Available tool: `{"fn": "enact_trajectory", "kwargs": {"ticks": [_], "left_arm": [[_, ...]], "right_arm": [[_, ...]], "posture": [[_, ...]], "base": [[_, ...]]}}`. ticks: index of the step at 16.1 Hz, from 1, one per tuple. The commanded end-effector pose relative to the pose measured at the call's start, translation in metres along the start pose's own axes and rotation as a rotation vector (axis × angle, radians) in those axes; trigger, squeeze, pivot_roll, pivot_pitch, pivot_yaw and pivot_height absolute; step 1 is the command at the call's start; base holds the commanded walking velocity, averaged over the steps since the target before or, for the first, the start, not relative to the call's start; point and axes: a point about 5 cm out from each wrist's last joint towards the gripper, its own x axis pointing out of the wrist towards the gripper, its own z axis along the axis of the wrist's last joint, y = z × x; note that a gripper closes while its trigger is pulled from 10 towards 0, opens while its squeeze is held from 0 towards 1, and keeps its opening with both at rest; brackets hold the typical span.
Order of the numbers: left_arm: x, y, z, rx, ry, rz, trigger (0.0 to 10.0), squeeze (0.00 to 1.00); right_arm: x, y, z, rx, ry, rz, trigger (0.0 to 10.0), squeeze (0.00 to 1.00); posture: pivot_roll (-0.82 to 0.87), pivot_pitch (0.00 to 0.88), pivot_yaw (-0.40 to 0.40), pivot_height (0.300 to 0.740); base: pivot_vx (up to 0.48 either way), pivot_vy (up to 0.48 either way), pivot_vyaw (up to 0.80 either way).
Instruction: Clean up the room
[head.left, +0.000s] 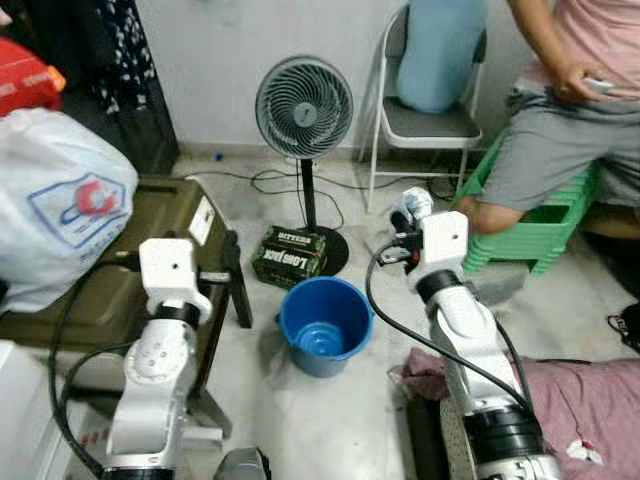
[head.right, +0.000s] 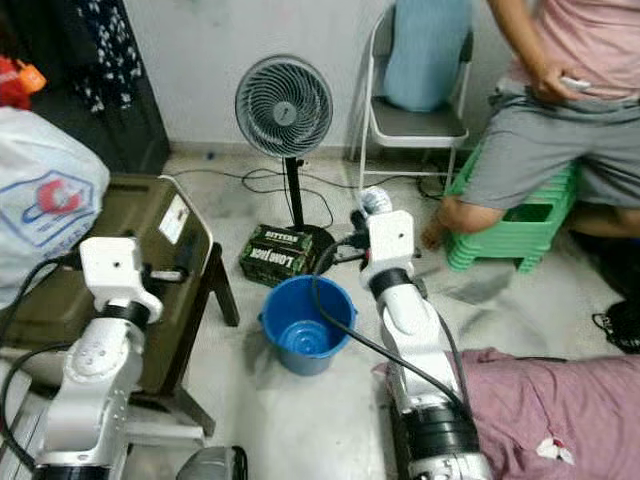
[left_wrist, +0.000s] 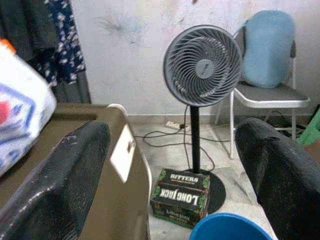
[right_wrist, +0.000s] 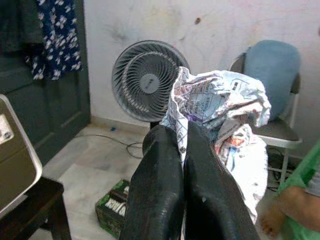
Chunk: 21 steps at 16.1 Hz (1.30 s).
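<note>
Right wrist view shows the right gripper (right_wrist: 181, 150) with its two black fingers pressed together, pinching a crumpled wad of printed paper (right_wrist: 220, 107) that bulges out past the fingertips. From the head cameras, that arm reaches forward at about one o'clock, the paper wad held in the air near the person's shin and well above the floor.

The blue bucket (head.left: 324, 323) stands on the floor dead ahead at twelve o'clock, between the two arms, open side up. Just behind it lies a dark green Long Jack carton (head.left: 290, 255), resting against the round base of the grey pedestal fan (head.left: 304, 108). A folding chair (head.left: 428, 122) with a light blue cushion stands against the wall at one o'clock.

The left gripper (left_wrist: 175, 165) hangs at ten o'clock with its fingers spread wide apart, holding nothing, beside the olive-green case (head.left: 160, 215). A white plastic bag (head.left: 55, 205) sits on that case.

A person (head.left: 590, 110) in grey shorts sits at two o'clock on a stack of green stools (head.left: 535, 235). A pinkish cloth (head.left: 590, 395) lies over a raised piece of furniture at four o'clock.
</note>
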Motion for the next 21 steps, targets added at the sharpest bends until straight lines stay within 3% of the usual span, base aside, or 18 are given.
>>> {"fn": "enact_trajectory", "kwargs": {"ticks": [1,7,9,13,21], "left_arm": [[0.0013,-0.0047,0.0024,-0.008,-0.009,-0.025,10.0,0.00],[0.0024,-0.0061,0.0023,-0.004,-0.009,-0.037,10.0,0.00],[0.0025,-0.0063,0.0023,0.001,-0.009,-0.035,10.0,0.00],[0.0034,-0.0063,0.0014,0.006,-0.002,-0.030,10.0,0.00],[0.0031,-0.0083,0.0016,-0.001,-0.009,-0.050,10.0,0.00]], "right_arm": [[-0.0001,-0.0057,0.0034,-0.013,-0.010,-0.014,10.0,0.00],[-0.0009,-0.0057,0.0036,-0.015,-0.012,-0.020,10.0,0.00],[-0.0012,-0.0053,0.0035,-0.019,-0.012,-0.016,10.0,0.00],[0.0000,-0.0053,0.0040,-0.017,-0.015,-0.019,10.0,0.00],[0.0013,-0.0050,0.0044,-0.020,-0.017,-0.017,10.0,0.00]], "posture": [[-0.01,0.000,-0.011,0.740],[-0.02,0.000,-0.001,0.740],[-0.02,0.000,-0.001,0.740],[-0.02,0.000,0.000,0.740],[-0.01,0.000,-0.004,0.740]], "base": [[0.262,0.000,0.00],[0.277,0.000,0.00],[0.293,0.000,0.68],[0.000,0.000,0.70],[0.036,0.000,0.24]]}}
